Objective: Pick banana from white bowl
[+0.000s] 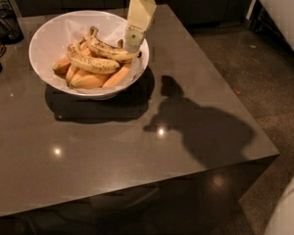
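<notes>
Gripper point(131, 43) at upper centre, over right rim of white bowl point(51, 31). Tip just beside banana point(109, 49). Grasping: no, open.

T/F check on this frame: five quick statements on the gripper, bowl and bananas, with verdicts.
1. The gripper is at the right rim of the white bowl. True.
2. The white bowl stands on the floor. False: it stands on the dark table.
3. The banana, speckled, lies on top of the pile in the bowl. True.
4. It is the only fruit in the bowl. False: another freckled banana and smooth orange-yellow bananas lie there too.
5. The arm's shadow falls on the table to the right of the bowl. True.
</notes>
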You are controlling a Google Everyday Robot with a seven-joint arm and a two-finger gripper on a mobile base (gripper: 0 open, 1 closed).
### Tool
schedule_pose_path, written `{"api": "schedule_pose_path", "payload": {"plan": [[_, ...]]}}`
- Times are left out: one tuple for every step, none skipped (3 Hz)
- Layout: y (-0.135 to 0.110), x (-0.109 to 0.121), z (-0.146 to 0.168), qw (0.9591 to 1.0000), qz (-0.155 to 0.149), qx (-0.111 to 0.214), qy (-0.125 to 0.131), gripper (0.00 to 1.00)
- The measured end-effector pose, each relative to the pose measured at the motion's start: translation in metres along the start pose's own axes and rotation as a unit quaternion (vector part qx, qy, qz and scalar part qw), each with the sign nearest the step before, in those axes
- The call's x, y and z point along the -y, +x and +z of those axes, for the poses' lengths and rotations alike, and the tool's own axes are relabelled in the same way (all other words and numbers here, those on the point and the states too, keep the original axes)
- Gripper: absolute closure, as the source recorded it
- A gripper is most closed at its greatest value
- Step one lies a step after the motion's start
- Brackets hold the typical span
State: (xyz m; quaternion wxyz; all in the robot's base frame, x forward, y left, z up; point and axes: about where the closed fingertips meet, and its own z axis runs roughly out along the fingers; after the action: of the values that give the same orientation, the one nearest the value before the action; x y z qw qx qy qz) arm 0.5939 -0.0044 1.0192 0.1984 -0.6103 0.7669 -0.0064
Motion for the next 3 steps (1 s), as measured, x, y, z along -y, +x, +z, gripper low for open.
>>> {"api": "schedule_pose_path", "payload": {"plan": [[-0.003,0.003,0.0,1.0,0.0,0.007,0.007,0.0],[-0.006,0.002,0.005,0.9995,0.002,0.03,-0.006,0.0],[-0.006,-0.004,0.019,0.9989,0.02,0.029,-0.03,0.0]]}}
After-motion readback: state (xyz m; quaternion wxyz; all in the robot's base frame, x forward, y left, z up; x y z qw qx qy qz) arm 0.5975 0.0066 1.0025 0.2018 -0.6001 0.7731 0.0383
